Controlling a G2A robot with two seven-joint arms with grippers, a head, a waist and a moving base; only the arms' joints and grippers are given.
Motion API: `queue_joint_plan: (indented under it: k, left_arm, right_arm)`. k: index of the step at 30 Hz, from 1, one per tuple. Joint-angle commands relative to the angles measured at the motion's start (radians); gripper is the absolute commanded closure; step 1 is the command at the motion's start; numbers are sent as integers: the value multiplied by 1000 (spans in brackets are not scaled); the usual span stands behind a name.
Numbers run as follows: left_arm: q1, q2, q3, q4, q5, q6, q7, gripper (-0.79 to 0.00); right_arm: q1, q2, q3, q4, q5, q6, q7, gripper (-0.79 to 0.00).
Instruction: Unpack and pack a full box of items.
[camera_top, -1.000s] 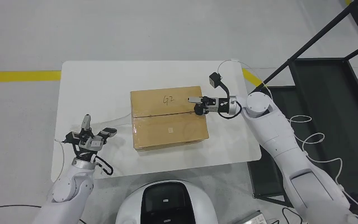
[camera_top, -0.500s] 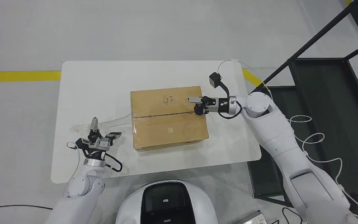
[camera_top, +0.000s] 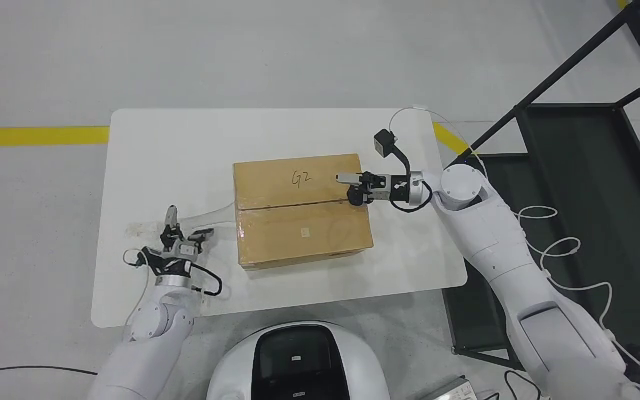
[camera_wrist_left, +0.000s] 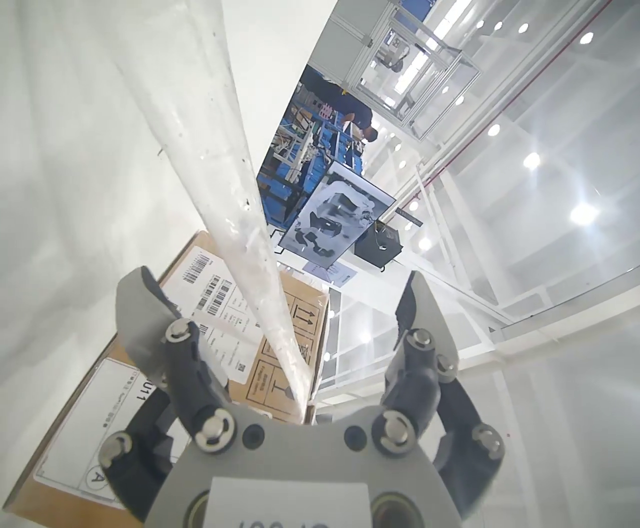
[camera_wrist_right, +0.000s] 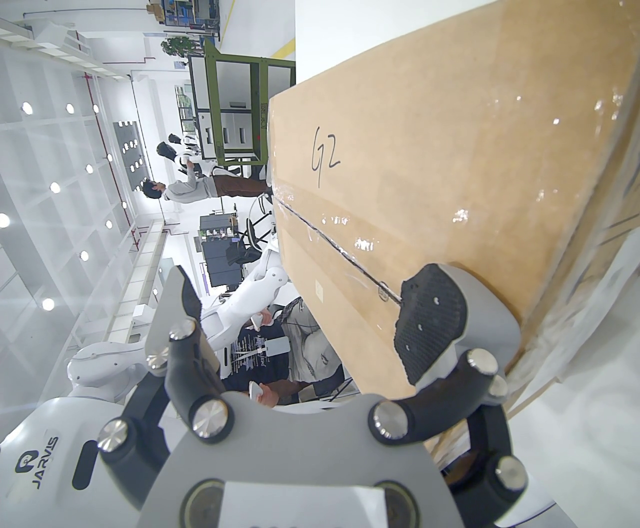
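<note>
Light's super even in the top view, bright all over. The white table (camera_top: 160, 150) is nearly washed out, and the box (camera_top: 300, 210) only throws a thin, soft shadow along its near side. The left wrist view looks roughly level and catches the ceiling lights (camera_wrist_left: 582, 215), which bloom into hazy blobs, and the clear tape strip (camera_wrist_left: 235, 200) picks up small glints. In the right wrist view there are white sparkles of glare on the seam tape (camera_wrist_right: 350, 245) across the box top. Both wrist views are fisheye, so straight lines bow hard toward the edges.
</note>
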Motion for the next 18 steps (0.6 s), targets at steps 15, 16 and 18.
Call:
queue_joint_plan:
  k: [15,16,18]
  left_arm:
    - [82,-14,-76,-86,3,-40,-17,0]
    - [89,-14,-83,-99,2,-44,-20,0]
    - [102,-14,-97,-131,2,-43,-29,0]
  right_arm:
    - [0,0,0,0,0,0,0,-785]
    - [0,0,0,0,0,0,0,-785]
    - [0,0,0,0,0,0,0,-785]
